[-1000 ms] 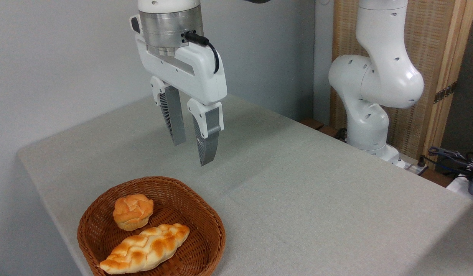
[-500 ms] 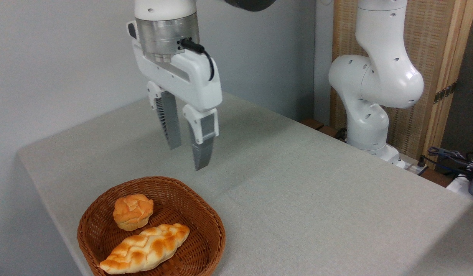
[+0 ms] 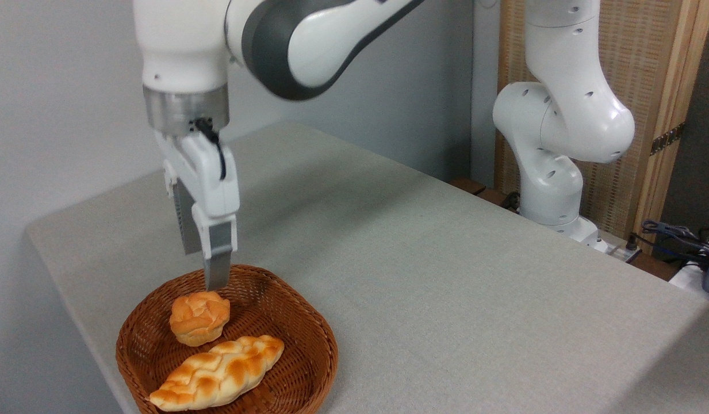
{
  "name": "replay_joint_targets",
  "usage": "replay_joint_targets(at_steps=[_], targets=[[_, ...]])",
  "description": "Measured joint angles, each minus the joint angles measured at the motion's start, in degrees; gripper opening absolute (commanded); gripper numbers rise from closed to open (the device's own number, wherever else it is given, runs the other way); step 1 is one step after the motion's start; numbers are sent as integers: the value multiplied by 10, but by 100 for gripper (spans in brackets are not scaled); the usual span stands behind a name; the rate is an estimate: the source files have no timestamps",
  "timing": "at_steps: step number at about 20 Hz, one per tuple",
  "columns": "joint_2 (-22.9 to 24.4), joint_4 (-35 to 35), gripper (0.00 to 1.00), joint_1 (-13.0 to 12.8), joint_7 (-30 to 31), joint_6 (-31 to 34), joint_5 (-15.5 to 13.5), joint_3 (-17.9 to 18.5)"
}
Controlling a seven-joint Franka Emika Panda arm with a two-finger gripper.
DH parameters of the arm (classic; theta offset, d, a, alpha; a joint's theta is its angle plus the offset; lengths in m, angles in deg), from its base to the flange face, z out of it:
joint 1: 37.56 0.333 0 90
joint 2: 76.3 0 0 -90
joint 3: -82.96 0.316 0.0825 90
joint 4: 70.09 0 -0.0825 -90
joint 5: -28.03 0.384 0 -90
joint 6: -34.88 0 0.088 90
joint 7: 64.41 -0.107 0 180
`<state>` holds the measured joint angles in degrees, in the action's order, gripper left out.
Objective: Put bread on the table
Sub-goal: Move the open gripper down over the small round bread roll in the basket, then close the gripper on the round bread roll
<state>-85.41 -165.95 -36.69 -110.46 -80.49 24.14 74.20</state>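
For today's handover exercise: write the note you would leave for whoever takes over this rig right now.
Gripper: empty, just above the bread; seen edge-on, so jaw opening cannot be told.
Bread: untouched in the wicker basket, beside the braided loaf.
Table: no bread on it yet.
Done: approach only.
Left: descend, grasp the bun, lift it out, set it on the table.
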Motion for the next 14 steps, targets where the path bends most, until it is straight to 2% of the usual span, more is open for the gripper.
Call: replay_joint_targets(at_steps=[6,9,12,14], targets=[[-52,0,100,-2,-2,-14,4,-14],[-69,-1,100,-3,-9,-46,4,-19],[-79,-10,60,-3,-15,-69,5,-27],[-81,-17,41,-3,-30,-82,17,-29]])
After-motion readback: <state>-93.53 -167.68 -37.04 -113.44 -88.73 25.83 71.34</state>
